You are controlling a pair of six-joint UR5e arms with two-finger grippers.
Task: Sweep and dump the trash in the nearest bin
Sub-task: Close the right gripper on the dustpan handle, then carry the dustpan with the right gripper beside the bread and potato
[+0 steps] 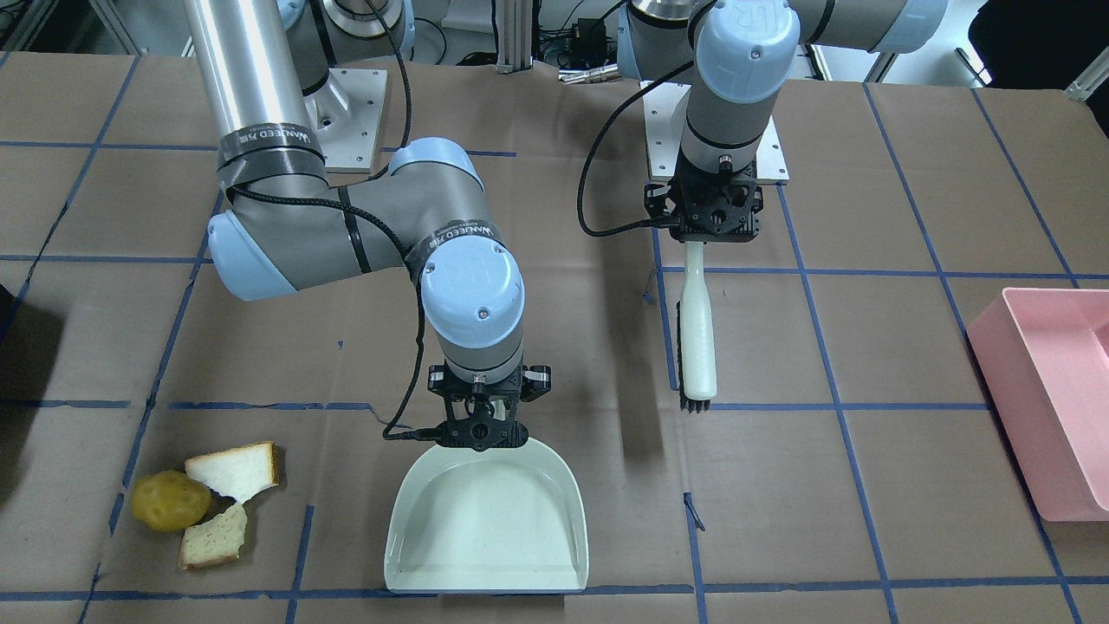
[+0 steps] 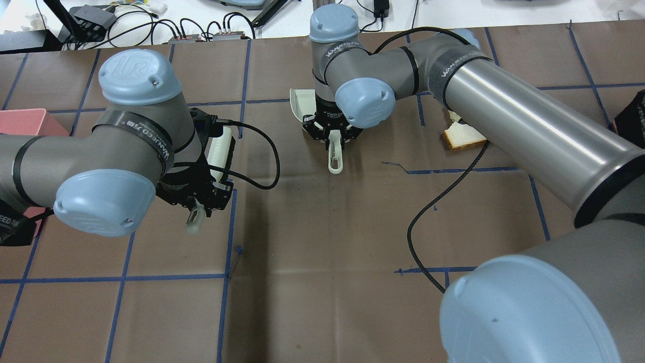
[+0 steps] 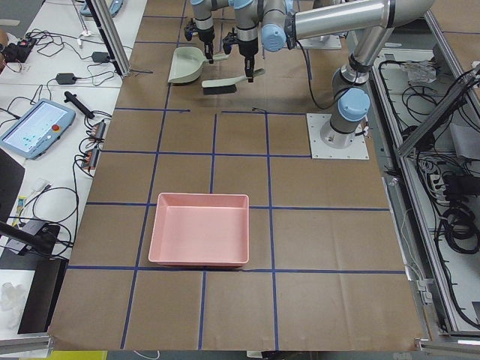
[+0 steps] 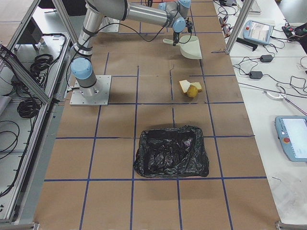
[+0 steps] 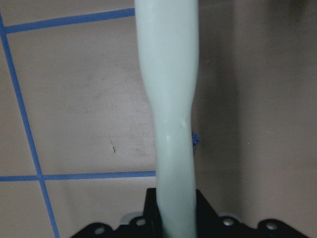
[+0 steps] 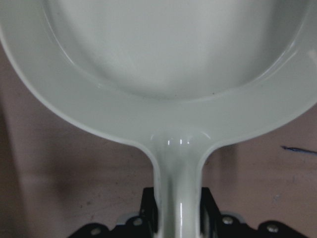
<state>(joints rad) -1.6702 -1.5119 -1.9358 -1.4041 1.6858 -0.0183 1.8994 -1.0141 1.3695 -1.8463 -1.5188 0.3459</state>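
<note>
The right arm [image 2: 529,126], its elbow closest to the overhead lens, stretched toward twelve o'clock over the brown tabletop [image 2: 322,302]. A black-lined bin [image 4: 171,151] sat at six o'clock from the trash [image 4: 191,89] in the right-end view and looked the nearer target. A pink bin [image 3: 199,229] stood well apart at the tabletop's other end. The right end effector [image 1: 479,422] was clamped on the handle of a pale green dustpan [image 1: 489,520], whose open lip faced away from the robot, apparently ready to receive a sweep. The left end effector [image 1: 703,221] gripped a white brush [image 1: 697,338] by its handle, held level and seemingly clear of the tabletop, not yet at work. The trash lay unswept at the dustpan's nine o'clock in the front view: a yellow-brown potato [image 1: 170,500] just beside two torn bread pieces [image 1: 236,471], near the pan but outside it. Both tools would likely have to shift toward it.
</note>
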